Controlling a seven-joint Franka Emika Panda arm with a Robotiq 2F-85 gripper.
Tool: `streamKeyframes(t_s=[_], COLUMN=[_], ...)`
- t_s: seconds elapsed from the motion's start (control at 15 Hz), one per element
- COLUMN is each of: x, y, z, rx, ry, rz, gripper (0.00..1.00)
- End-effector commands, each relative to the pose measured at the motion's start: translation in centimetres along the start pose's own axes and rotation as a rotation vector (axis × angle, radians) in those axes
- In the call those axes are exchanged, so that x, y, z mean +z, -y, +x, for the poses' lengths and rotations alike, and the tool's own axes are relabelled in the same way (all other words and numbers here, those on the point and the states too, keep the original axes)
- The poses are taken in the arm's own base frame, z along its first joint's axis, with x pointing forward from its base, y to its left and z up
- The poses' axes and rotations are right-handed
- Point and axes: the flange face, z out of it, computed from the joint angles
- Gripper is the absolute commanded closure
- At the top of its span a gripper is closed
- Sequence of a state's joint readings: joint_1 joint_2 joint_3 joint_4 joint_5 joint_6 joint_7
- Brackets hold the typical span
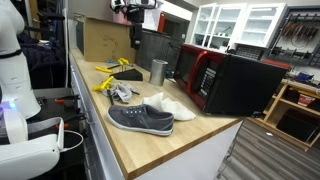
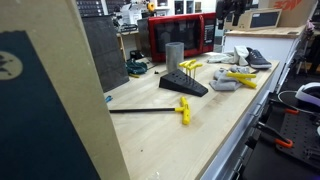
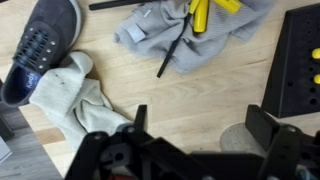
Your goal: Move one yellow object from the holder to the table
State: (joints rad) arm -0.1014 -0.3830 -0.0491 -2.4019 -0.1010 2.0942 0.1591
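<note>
Jaws stand wide apart with nothing held between them, hanging over bare wood of the table (image 3: pixel 200 95) in the wrist view. Off to one side of the jaws, at the edge of that view, sits the black holder (image 3: pixel 297 60), with bits of the yellow objects (image 3: pixel 315 54) showing on it. In both exterior views those yellow pieces rest on top of the holder, and a metal cup (image 1: pixel 158 71) stands just beside it.

Straight ahead of the jaws lies a crumpled grey cloth (image 3: pixel 150 30) with a yellow tool (image 3: pixel 200 15) and a black rod (image 3: pixel 172 55) on top of it. To the other side of the jaws, a dark shoe (image 3: pixel 45 45) lies touching a white sock (image 3: pixel 70 100). In an exterior view another yellow piece (image 2: pixel 184 110) lies on the table, apart from the holder.
</note>
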Motion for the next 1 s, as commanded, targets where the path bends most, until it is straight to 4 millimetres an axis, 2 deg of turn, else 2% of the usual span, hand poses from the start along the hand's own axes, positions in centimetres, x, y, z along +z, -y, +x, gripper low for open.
streamKeyframes(t_s=[0.0, 0.4, 0.93], x=[1.3, 3.3, 5.2], y=[3.9, 9.4, 13.9], z=[1.4, 2.3, 5.1], rx=[0.074, 0.054, -0.015], ry=[-0.018, 0.014, 0.057], rz=[0.016, 0.029, 0.062], gripper=[0.0, 0.0, 0.0])
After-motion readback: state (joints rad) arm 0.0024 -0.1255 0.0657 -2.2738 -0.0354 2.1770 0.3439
